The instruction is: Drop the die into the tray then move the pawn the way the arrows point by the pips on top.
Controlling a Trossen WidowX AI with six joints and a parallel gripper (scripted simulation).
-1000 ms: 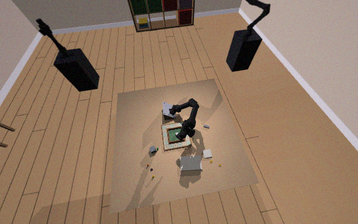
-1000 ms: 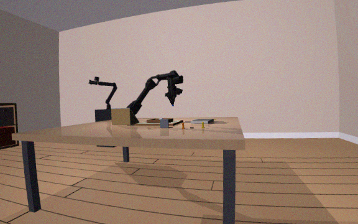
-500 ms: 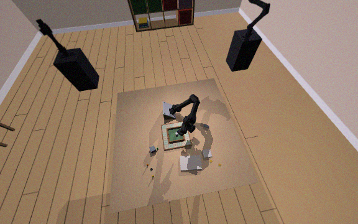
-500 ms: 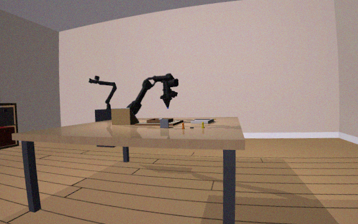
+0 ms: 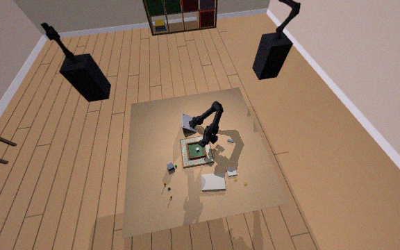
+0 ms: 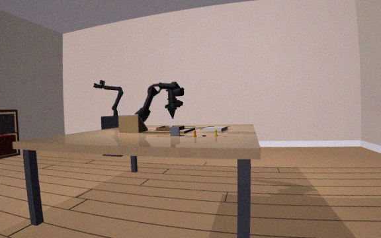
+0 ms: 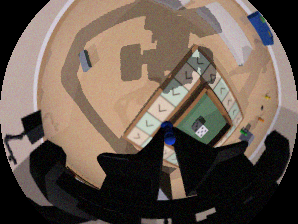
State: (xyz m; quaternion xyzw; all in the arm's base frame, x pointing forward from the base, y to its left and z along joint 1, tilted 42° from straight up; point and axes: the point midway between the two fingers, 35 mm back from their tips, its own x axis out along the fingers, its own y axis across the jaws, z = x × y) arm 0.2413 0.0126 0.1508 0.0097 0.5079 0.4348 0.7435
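My gripper [image 5: 201,144] [image 6: 172,117] [image 7: 166,129] points down, shut on a small blue pawn [image 7: 168,133] at its fingertips. It is raised above the board [image 5: 185,160] [image 7: 149,123], near the tray's edge. The pawn is clear of the board in the exterior view. The board's pale green and cream squares carry dark arrows. A white die [image 5: 197,149] [image 7: 201,131] lies in the green-floored tray [image 5: 193,155] [image 7: 210,112]. Its top seems to show five pips. The fingers hide part of the board in the wrist view.
A grey cube [image 5: 170,167] [image 6: 174,131] and a small green piece [image 5: 176,167] are beside the board. Orange [image 5: 164,184] and yellow [image 5: 171,197] pieces stand farther off. White boxes [image 5: 214,182] [image 5: 232,171] and a small grey block [image 5: 230,140] lie around. A grey panel [image 5: 187,123] is near the arm's base.
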